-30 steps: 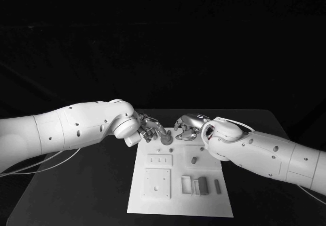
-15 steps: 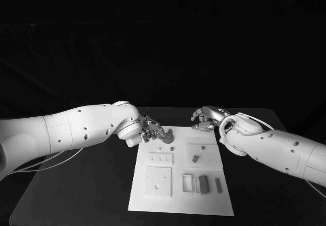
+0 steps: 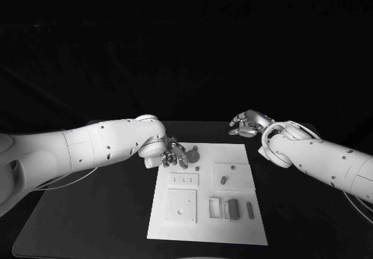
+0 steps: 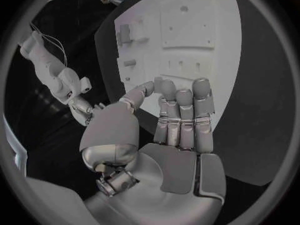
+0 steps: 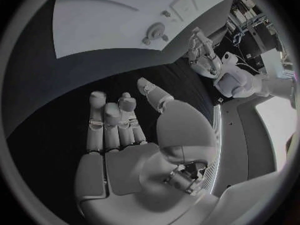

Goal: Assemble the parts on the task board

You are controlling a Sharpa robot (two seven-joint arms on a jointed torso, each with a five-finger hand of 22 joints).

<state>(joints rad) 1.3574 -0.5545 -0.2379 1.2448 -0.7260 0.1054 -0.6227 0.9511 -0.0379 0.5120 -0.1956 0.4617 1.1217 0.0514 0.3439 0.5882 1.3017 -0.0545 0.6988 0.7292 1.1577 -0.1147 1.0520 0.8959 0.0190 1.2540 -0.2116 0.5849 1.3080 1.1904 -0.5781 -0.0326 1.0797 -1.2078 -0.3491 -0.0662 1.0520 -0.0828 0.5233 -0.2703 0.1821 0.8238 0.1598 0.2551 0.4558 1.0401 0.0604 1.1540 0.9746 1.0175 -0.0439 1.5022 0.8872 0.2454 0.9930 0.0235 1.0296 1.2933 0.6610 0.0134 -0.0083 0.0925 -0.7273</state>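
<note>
At the middle of the black tabletop (image 3: 93, 216), seen from the head camera, lies the white rectangular task board (image 3: 206, 232). A round grey disc part (image 3: 192, 154) sits near its far edge, with small grey block parts (image 3: 230, 209) nearer the robot. The left hand (image 3: 172, 155) hovers beside the disc, fingers nearly closed, probably ready to seat it. The right hand (image 3: 249, 125) hangs off the board's far corner, leaving room.

From the left wrist, that hand's fingers (image 4: 181, 117) curl over the board, probably holding a small part.

From the right wrist, the right hand's fingers (image 5: 112, 122) are spread and empty above bare tabletop.

A lab: black table (image 3: 116, 205), cluttered equipment racks (image 5: 253, 22) behind.
</note>
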